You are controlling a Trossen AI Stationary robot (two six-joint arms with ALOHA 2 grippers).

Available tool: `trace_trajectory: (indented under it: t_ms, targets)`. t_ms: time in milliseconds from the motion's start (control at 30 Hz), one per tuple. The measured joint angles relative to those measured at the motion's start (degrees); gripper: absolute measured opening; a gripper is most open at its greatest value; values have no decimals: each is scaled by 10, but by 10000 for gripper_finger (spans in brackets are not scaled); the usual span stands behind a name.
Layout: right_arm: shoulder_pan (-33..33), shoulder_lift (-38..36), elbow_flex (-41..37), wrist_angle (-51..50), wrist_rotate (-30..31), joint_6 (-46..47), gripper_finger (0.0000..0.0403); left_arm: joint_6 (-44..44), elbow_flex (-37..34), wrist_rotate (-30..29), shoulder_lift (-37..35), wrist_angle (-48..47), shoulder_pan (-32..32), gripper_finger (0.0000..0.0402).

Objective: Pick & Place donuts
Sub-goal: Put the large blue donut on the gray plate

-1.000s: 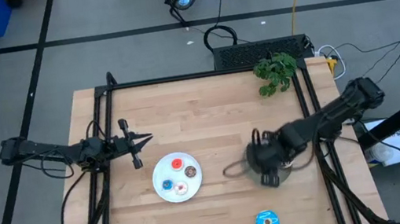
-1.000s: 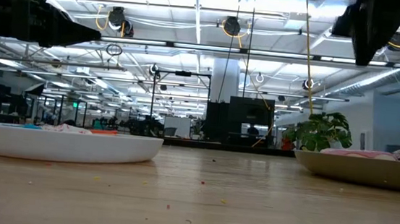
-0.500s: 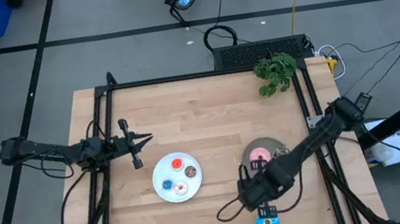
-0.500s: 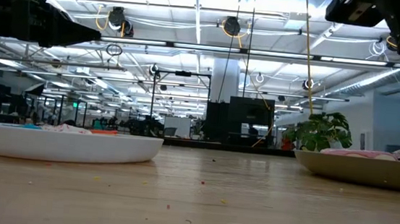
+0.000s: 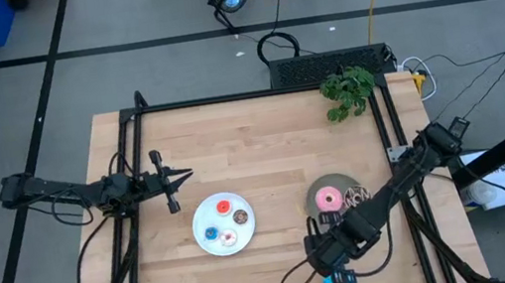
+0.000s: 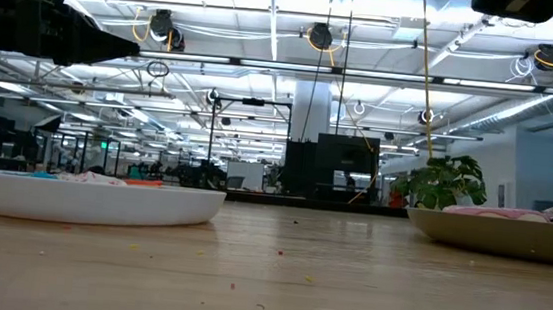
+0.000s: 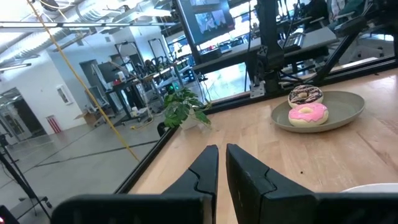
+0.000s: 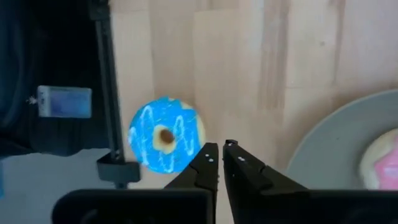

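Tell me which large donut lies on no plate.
The large blue-iced donut, alone on the wooden table's edge; the pink one and chocolate-sprinkled one share the grey plate.

White plate [image 5: 200,232]: I've got it mid-worktop [image 5: 254,151], small donuts [image 5: 226,221] on it.
Grey plate [image 5: 317,207]: right of that.
Right claw [image 5: 330,272]: above the front-edge donut [image 5: 339,282].

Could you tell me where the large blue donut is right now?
In the high view the blue donut lies on the table's near edge, right side, under the right end effector, just in front of the grey plate.
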Motion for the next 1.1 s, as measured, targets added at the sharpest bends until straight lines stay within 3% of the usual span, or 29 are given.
trace_trajectory:
  t_ms: [400,567,800,1100]
  targets:
    - [25,0,0,10,9,-24,1,-10,0,0,0,0,0,37]
    - [46,0,0,64,9,-27,1,-12,0,0,0,0,0,37]
    - [78,0,0,69,87,-19,2,-12,0,0,0,0,0,37]
    - [96,0,0,65,99,-8,59,0,0,0,0,0,0,37]
